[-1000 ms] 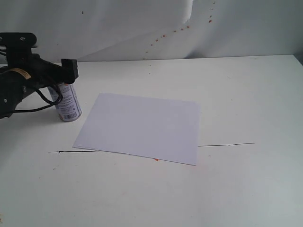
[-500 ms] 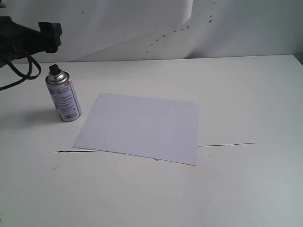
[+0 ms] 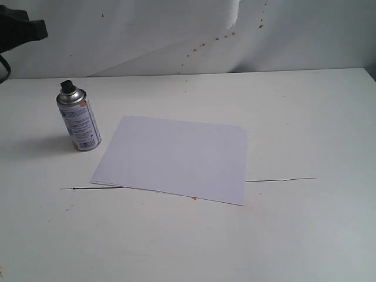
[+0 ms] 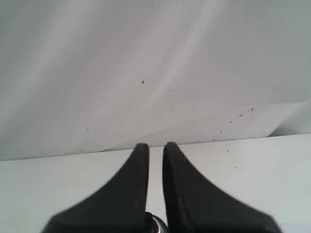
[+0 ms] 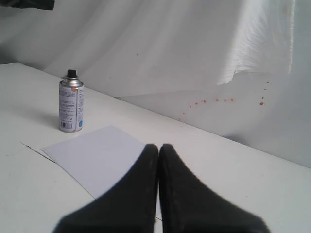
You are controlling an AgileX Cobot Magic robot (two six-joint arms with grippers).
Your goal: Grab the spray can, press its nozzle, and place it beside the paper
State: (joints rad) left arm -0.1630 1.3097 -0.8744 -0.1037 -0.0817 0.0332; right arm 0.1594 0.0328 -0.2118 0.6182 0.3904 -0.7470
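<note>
Well, spray can [image 3: 79, 120] alone, both claws empty.
Paper [image 3: 176, 157] flat on the table [image 3: 294, 235] nearest; just past its far left corner the can stands upright. Likely light, stiff, slick metal: grip mid-label. High behind, left gripper [image 4: 155, 148] pinched narrow; right gripper [image 5: 158, 148] closed tight.

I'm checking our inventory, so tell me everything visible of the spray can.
The spray can is a small silver metal cylinder with a white-and-blue printed label, an orange mark near its shoulder, and a shiny dome capped by a black plastic nozzle. It stands upright on the white table, just left of the paper in the exterior view, not touching it. Only the table touches it.
</note>
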